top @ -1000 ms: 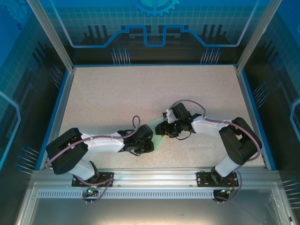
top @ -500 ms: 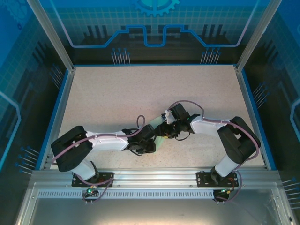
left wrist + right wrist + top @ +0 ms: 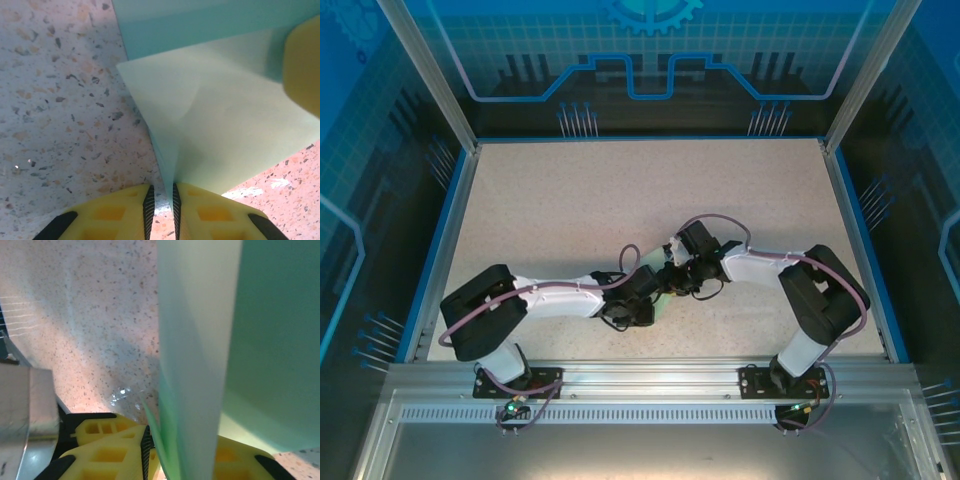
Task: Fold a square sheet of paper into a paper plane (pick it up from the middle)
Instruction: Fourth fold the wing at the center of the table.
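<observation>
The pale mint-green paper (image 3: 649, 263) is folded and lifted between the two grippers near the table's middle front, mostly hidden under them in the top view. My left gripper (image 3: 654, 287) comes in from the left. In its wrist view a folded edge of the paper (image 3: 220, 130) runs into the narrow slot of the left gripper (image 3: 161, 192) and lies against the right pad. My right gripper (image 3: 671, 277) comes in from the right. Its yellow finger (image 3: 302, 65) shows at the paper's far edge. The right gripper (image 3: 184, 442) is closing around standing layers of paper (image 3: 195, 340).
The speckled tabletop (image 3: 620, 190) has a blue raised border (image 3: 458, 210) on three sides. An aluminium rail (image 3: 650, 375) with both arm bases runs along the front. A metal part (image 3: 25, 405) sits at the left of the right wrist view.
The left arm has reached further right and the right gripper has slid slightly left, so the two now meet. The right jaws have narrowed around the paper, and less paper shows from above.
</observation>
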Robot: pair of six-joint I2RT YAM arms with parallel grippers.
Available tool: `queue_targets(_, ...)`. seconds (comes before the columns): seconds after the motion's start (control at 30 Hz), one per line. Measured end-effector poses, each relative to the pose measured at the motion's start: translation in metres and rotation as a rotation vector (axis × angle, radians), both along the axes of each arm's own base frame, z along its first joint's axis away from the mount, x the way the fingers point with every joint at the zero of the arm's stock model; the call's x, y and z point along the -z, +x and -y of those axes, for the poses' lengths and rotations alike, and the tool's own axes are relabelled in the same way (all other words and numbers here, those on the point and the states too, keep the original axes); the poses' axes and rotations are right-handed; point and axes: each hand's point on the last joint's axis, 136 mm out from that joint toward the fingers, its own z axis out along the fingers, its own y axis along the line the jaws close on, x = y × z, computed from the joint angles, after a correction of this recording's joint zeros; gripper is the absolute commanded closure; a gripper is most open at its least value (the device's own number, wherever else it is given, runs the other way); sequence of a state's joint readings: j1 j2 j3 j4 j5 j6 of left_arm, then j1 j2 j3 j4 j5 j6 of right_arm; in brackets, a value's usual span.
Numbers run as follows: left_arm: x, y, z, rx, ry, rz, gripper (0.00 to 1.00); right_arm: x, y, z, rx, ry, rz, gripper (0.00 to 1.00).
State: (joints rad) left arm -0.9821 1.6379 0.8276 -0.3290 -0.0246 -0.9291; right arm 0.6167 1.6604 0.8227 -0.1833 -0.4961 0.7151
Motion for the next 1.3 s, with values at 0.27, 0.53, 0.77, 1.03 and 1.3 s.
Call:
queue_targets(0.27,-0.002,-0.001,0.002,0.04,0.04,0.03,0.72,0.014,0.0,0.007,0.015,-0.057,-0.017,0.87)
queue_targets(0.53,-0.013,-0.001,0.005,0.046,0.006,0.057,0.67,0.014,0.001,0.008,0.019,-0.064,-0.015,0.88)
queue_targets(0.77,-0.008,-0.001,0.003,0.045,0.025,0.055,0.69,0.014,0.001,0.007,0.019,-0.063,-0.013,0.88)
queue_targets(1.03,-0.003,0.0,0.003,0.047,0.053,0.051,0.68,0.013,0.002,0.007,0.019,-0.06,-0.011,0.87)
queue_targets(1.3,0.0,-0.001,0.003,0.075,0.21,0.065,0.71,0.012,0.002,0.007,0.019,-0.064,-0.015,0.83)
